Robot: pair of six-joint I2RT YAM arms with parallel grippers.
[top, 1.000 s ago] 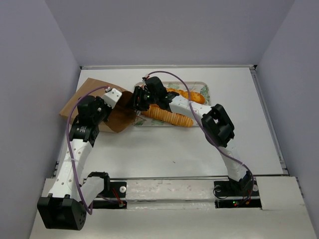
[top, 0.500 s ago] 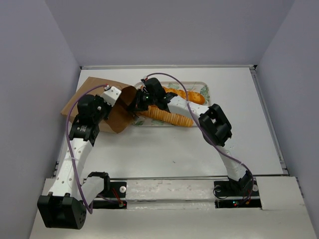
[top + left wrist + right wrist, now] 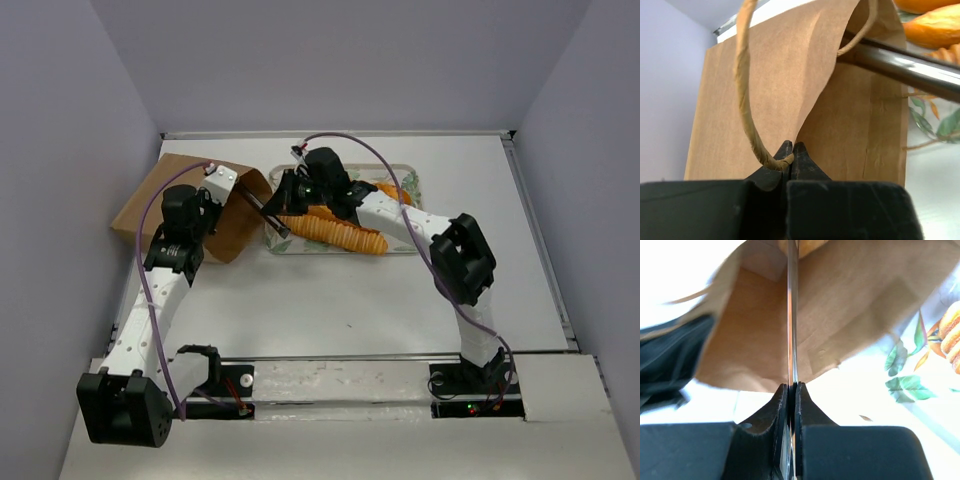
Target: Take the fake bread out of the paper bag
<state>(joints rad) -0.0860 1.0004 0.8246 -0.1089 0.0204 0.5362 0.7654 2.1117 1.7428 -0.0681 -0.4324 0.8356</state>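
The brown paper bag [image 3: 170,195] lies at the table's left with its mouth facing the tray. My left gripper [image 3: 789,147] is shut on the bag's rim at the root of a twisted handle [image 3: 742,90], holding the mouth up [image 3: 228,183]. My right gripper [image 3: 791,387] is shut on a thin dark metal rod [image 3: 792,315] that reaches into the bag's mouth [image 3: 262,208]. Several loaves of fake bread [image 3: 340,232] [image 3: 385,190] lie on the tray. A bit of orange [image 3: 805,244] shows at the bag's upper edge.
The leaf-patterned tray [image 3: 412,182] sits at the back centre, right of the bag. The white walls stand close behind and at the left. The rod crosses the left wrist view's upper right [image 3: 905,67], next to the tray's leaf print [image 3: 940,125].
My right gripper has shut on the metal rod and its arm has drawn back a little to the right. The left gripper has shifted the bag's mouth a little.
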